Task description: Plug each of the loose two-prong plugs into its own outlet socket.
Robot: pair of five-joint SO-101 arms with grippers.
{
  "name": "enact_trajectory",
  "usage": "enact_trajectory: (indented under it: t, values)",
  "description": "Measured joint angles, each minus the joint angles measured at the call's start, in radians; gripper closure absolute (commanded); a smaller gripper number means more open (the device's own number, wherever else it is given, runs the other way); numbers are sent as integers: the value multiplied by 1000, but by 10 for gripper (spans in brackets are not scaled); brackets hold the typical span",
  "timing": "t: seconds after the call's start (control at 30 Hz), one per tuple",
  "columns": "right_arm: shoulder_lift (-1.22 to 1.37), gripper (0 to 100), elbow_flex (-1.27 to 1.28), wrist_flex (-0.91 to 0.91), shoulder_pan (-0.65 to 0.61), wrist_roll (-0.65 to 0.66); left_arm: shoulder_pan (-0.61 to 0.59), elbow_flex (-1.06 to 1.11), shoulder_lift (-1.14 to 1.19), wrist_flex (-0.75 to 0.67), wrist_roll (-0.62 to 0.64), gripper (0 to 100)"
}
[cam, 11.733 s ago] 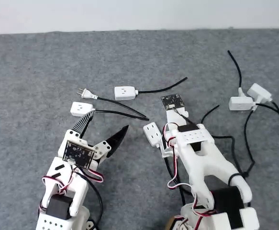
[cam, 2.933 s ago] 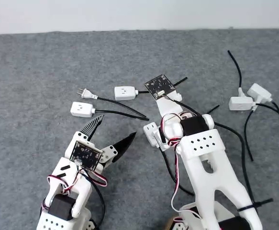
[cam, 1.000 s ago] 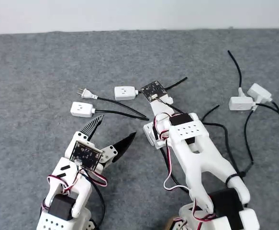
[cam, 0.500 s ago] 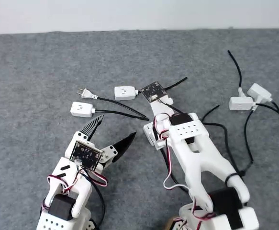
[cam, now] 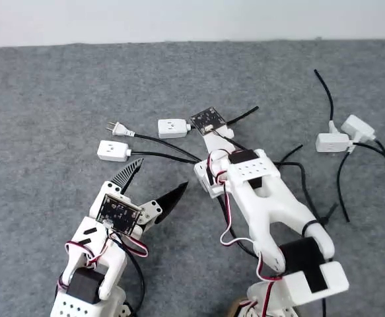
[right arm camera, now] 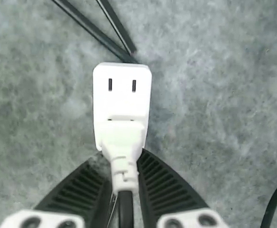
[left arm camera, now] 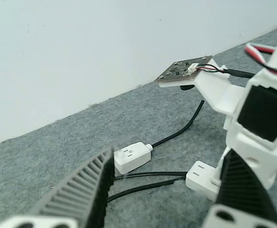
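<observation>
Right wrist view: white plug pinched at its neck between the two black fingers of the right claw. Plug body set flat against one end of a white outlet block. Prongs hidden. Second pair of slots on the block bare. Two black cables lying just beyond the block.

High view: same outlet block just right of frame centre on the grey desk, partly covered by the wrist of the right arm.

Left claw below and left of centre. Black fingers spread wide, gripping nothing, over bare desk. Tips aimed toward the upper right, near the outlet block but apart from it.

Loose plug in the upper left of centre. Two bare prongs pointing left, lying free. Small outlet just below it, not touching. Black cable from each, running right toward frame centre.

Third outlet right of the loose plug, face up, nothing inserted. Cable leading off toward the upper right, passing under the camera board on the right arm.

Two more white pieces touching each other near the right edge, with black cables trailing off. Cannot tell whether joined.
</observation>
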Motion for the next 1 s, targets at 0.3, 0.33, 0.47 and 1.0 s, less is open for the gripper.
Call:
enact_trajectory:
  t: [0.3,0.33,0.47,1.0]
  values:
    - [-17,909,5,8,26,-23,0,0,0,0,0,651]
    - [-17,864,-6,34,32,-29,0,0,0,0,0,651]
    - [-78,750,-15,160,54,-40,0,0,0,0,0,651]
    - [-222,764,-15,242,48,-41,0,0,0,0,0,651]
